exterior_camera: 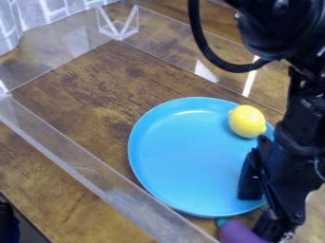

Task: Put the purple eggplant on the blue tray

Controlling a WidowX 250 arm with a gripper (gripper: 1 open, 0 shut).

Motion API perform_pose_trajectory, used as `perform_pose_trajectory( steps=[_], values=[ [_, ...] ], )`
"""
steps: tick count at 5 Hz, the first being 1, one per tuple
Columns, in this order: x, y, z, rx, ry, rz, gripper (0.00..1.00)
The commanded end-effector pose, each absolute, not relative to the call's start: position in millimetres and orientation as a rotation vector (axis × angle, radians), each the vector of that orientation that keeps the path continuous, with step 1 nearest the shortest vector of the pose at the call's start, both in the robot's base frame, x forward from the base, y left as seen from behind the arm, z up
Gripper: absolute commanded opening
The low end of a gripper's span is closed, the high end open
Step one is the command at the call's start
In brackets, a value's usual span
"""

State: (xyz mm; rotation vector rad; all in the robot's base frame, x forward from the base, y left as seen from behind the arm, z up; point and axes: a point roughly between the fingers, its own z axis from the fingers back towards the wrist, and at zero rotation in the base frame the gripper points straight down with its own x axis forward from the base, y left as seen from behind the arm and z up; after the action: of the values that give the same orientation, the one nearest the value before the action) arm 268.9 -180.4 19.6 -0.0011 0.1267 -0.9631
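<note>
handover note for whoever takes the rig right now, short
Gripper: open, jaws down beside the purple eggplant, no grip visible; fingertips partly hidden.
Eggplant: at the bottom edge of view, just outside the rim of the blue tray, partly cut off by the frame.
Yellow lemon: on the tray, upper right.
Done: jaws brought to the eggplant.
Left: close on it, lift, set it on the tray, release.
</note>
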Motion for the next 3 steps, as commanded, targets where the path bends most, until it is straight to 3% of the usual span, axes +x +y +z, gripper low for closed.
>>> perform_pose_trajectory(
  steps=[1,3],
  values=[
    [275.0,-176.9,10.7,-0.011,0.167,-0.964,0.0],
    [264.7,-175.0,10.1,-0.009,0.178,-0.915,0.0]
  ],
)
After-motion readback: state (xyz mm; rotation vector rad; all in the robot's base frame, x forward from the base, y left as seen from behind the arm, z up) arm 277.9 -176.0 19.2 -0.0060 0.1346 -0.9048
